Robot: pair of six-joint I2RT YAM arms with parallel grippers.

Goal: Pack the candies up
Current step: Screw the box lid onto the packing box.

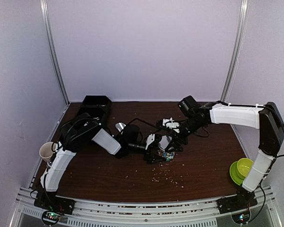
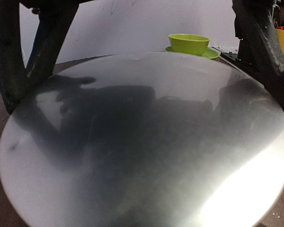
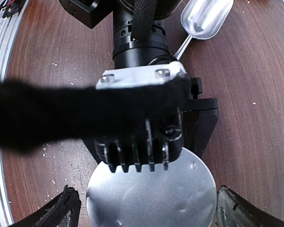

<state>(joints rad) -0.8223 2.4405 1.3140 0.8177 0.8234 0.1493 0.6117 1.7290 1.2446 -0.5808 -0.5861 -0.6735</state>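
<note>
Pale lilac walls close in a dark brown wooden counter (image 1: 109,175). At your far left edge stands a beige paper cup (image 1: 47,151), and in the back left corner sits a black rectangular box (image 1: 95,105). Your left arm (image 1: 106,141) stretches to the middle of the counter, with a shiny metal scoop (image 3: 206,16) lying on the wood just beside it.

The left jaws stand wide, one finger at each side of a round, silvery, slightly dented metal disc (image 2: 142,156). You cannot tell from these views whether they actually pinch its rim.

The candies (image 1: 167,155), a small multicoloured cluster, lie at the middle of the counter, right where your two arms meet. Neither wrist view shows them. Nearer you, tiny pale crumbs (image 1: 173,177) are scattered over the wood.

Your right arm (image 1: 232,115) comes in from the right, its camera looking straight down on the left wrist and the disc. The right jaws are spread wide, a fingertip showing at either side of the disc and clear of it. Far right, a lime-green bowl (image 1: 244,165) sits on a matching green saucer (image 1: 234,175) near the front edge.
</note>
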